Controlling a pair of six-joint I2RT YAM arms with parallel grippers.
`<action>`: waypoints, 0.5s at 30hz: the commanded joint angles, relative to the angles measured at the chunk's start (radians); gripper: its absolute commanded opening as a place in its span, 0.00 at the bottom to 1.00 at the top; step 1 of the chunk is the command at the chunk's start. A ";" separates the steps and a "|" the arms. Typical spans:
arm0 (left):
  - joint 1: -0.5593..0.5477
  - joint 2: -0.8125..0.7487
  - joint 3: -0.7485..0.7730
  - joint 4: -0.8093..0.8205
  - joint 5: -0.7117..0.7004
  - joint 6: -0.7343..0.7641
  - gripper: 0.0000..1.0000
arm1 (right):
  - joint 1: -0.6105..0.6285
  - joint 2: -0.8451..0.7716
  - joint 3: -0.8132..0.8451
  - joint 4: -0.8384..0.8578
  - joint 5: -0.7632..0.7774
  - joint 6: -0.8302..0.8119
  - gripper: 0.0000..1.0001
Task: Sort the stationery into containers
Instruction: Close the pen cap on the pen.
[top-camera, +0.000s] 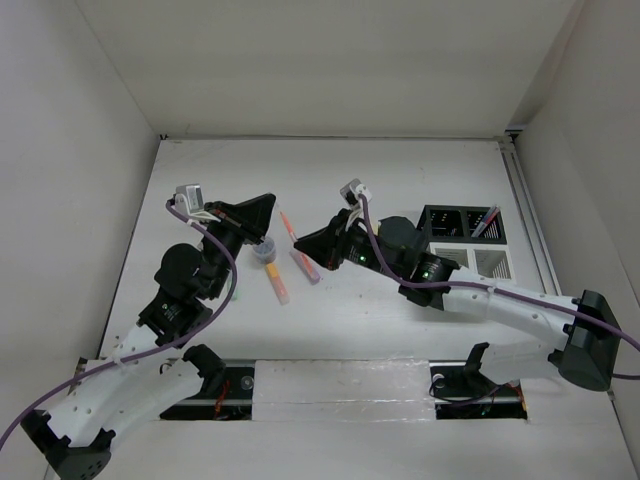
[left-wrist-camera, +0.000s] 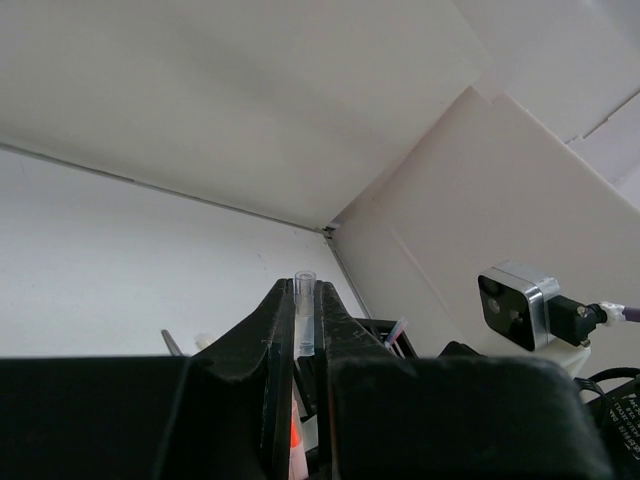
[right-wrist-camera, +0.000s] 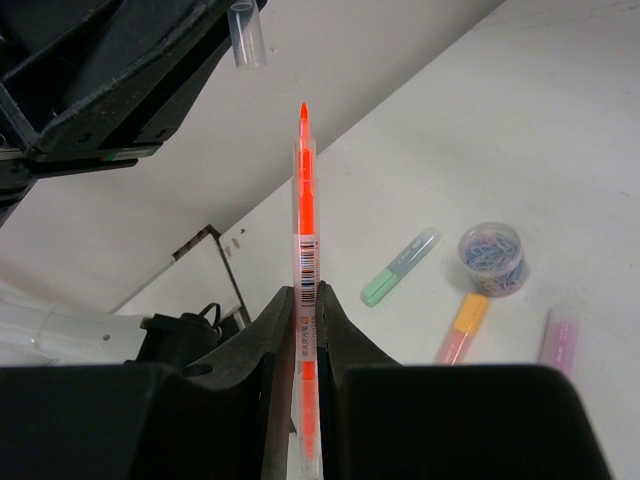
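Overhead, I saw both arms meeting over the middle of the desk (top-camera: 400, 180). The left gripper (top-camera: 262, 208) and the right gripper (top-camera: 303, 243) were nearly tip to tip, with the orange pen (top-camera: 288, 226) between them. That view could not tell me which one held what.

The right wrist camera did. The right gripper (right-wrist-camera: 305, 300) was clamped on the pen (right-wrist-camera: 305, 240) at its barcoded barrel. The bare tip stuck out past the fingers toward the left gripper (right-wrist-camera: 215, 30), close to a clear cap (right-wrist-camera: 245, 45) but apart from it. The left wrist camera settled the other side: the left gripper (left-wrist-camera: 305, 292) was pinched tight on that cap (left-wrist-camera: 305, 305), which poked out beyond the fingertips.

Loose stationery lay mid-desk under the grippers. From above I made out the tub (top-camera: 267, 250), with a yellow marker (top-camera: 277, 280) just on its near side and a purple marker (top-camera: 305, 265) to its right. The green marker (right-wrist-camera: 400, 265) showed properly only from the right wrist, lying on the far side of the tub (right-wrist-camera: 492, 260) from the purple marker (right-wrist-camera: 562, 335). Overhead, the left arm covered nearly all of it.

The organizer (top-camera: 440, 255) sat by the right edge of the desk, with thin pens (top-camera: 485, 222) leaning in its far right black compartment.
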 joint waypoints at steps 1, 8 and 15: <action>-0.003 -0.012 0.032 0.032 -0.007 0.005 0.00 | 0.008 -0.011 0.046 0.022 0.011 -0.018 0.00; -0.003 -0.003 0.032 0.032 0.002 0.005 0.00 | 0.008 -0.011 0.064 0.022 0.000 -0.018 0.00; -0.003 -0.003 0.023 0.032 0.002 0.005 0.00 | 0.008 -0.020 0.073 0.022 0.000 -0.028 0.00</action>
